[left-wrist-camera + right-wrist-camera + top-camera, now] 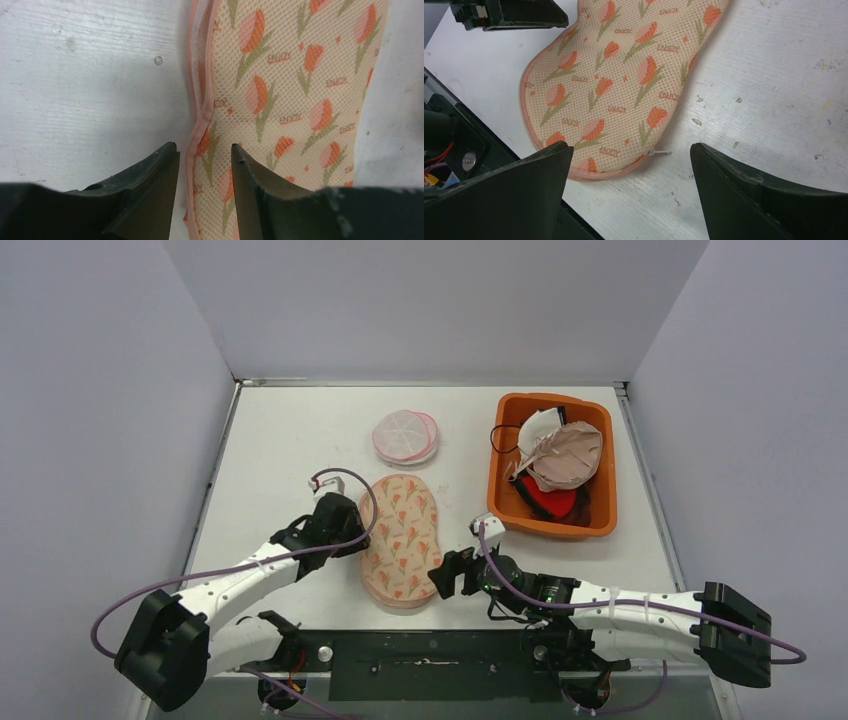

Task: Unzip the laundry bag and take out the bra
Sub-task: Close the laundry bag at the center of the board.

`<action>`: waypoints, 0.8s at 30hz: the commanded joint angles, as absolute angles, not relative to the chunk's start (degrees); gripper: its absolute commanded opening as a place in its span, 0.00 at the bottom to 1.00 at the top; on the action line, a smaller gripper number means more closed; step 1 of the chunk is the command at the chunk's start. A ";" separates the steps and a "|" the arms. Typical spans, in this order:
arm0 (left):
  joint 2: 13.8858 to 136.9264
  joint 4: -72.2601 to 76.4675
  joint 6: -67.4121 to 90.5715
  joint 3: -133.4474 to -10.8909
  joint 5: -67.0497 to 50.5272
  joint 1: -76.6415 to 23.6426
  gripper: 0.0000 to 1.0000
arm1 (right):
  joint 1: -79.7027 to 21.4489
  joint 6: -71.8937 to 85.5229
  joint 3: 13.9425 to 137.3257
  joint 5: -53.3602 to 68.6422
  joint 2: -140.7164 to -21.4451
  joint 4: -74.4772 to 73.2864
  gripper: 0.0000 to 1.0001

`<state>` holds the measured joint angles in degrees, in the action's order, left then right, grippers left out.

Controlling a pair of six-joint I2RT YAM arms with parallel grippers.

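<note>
Currently left gripper [204, 150] straddles bag [280, 90] trim, part-open; right gripper [630, 146] hangs wide open, empty, by table [774, 75] near edge.

White table [290, 440], laundry bag [400, 538], round pouch [405, 437], orange bin [556, 529]

A: We see the bag [624, 85] as open mesh cloth, with a smooth pink fabric trim [198, 132].
B: And our table [75, 90] looks matt white, scuffed and grainy; the bin [560, 527] is glossy orange plastic.
</note>
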<state>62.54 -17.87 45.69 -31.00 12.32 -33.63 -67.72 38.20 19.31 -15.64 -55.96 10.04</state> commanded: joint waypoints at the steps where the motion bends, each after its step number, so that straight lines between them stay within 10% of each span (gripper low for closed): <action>1: 65.11 -13.63 43.30 -33.04 8.97 -33.22 0.41 | -68.29 37.50 21.31 -16.03 -55.09 11.63 0.92; 24: 64.70 3.55 56.64 -20.28 4.92 -37.86 0.06 | -71.55 37.85 24.83 -15.45 -59.63 10.76 0.86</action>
